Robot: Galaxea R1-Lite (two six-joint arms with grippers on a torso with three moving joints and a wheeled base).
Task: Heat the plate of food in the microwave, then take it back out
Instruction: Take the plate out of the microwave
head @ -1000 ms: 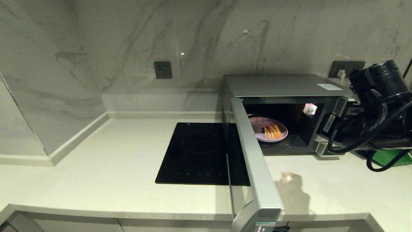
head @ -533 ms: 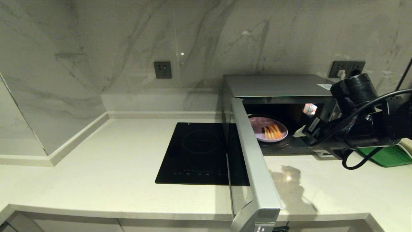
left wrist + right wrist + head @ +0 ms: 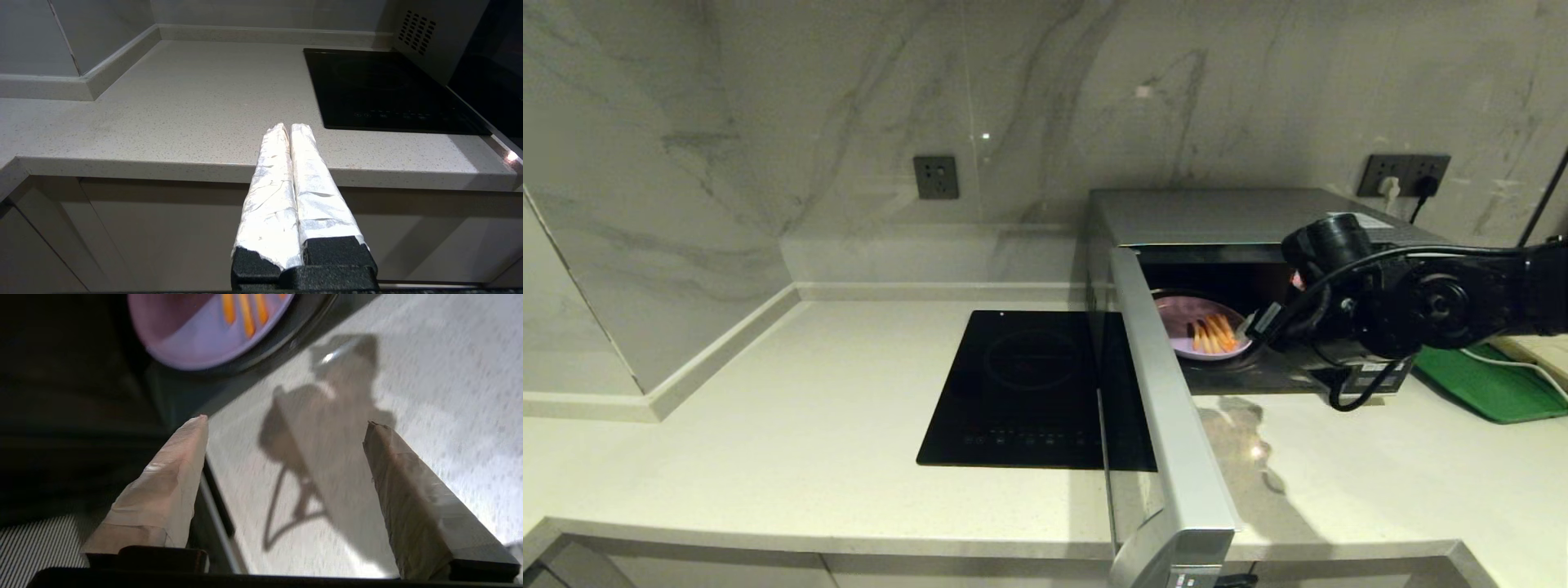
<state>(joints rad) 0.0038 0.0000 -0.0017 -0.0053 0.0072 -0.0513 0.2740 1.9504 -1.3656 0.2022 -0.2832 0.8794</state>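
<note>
Since a second ago the right gripper [image 3: 1246, 328] has swung in to the microwave [image 3: 1241, 219] mouth, jaws spread and empty. The plate of food [image 3: 1205, 328] sits inside, just ahead of them, not between. Left gripper [image 3: 291, 130] hangs parked, clenched.

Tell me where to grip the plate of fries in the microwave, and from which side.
Grip the plate of food by its near right rim, coming in through the microwave opening from the front. The rim is thin and bare there, the fries lie further in, and the open right pincer is already beside it.
</note>
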